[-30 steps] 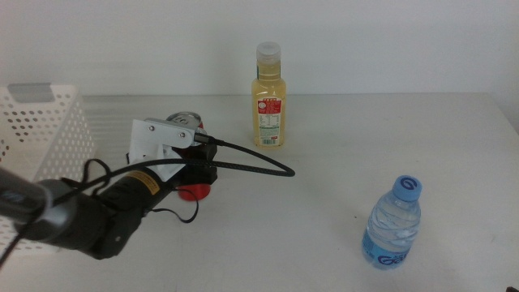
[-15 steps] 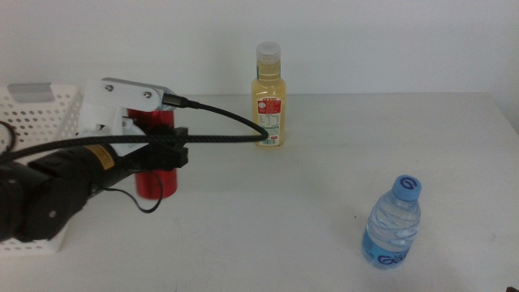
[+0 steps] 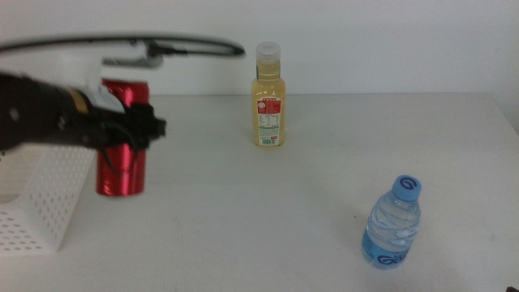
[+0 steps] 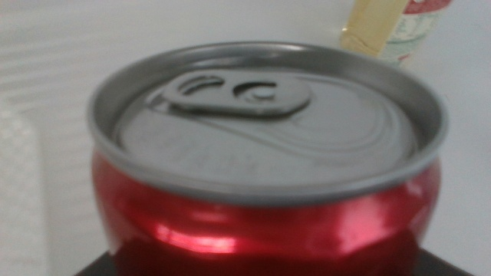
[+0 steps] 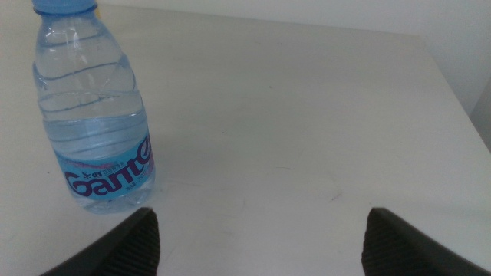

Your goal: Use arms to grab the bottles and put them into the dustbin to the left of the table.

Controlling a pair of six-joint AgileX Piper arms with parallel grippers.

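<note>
A red soda can (image 3: 122, 162) hangs upright above the table, just right of the white perforated dustbin (image 3: 36, 203). My left gripper (image 3: 122, 130) is shut on the can; the left wrist view is filled by the can (image 4: 268, 153) and its silver top. Far back on the table (image 3: 324, 162) stands the yellow juice bottle (image 3: 268, 96), whose edge also shows as the juice bottle (image 4: 383, 27) behind the can. The blue-capped water bottle (image 3: 392, 223) stands at the front right. My right gripper (image 5: 261, 238) is open beside that water bottle (image 5: 96, 115), out of the middle view.
A pale wall rises behind the table's far edge. Bare tabletop lies between the can, the juice bottle and the water bottle.
My left gripper has lifted the can off the table and carried it left, up to the dustbin's right wall. The two other bottles have not moved.
</note>
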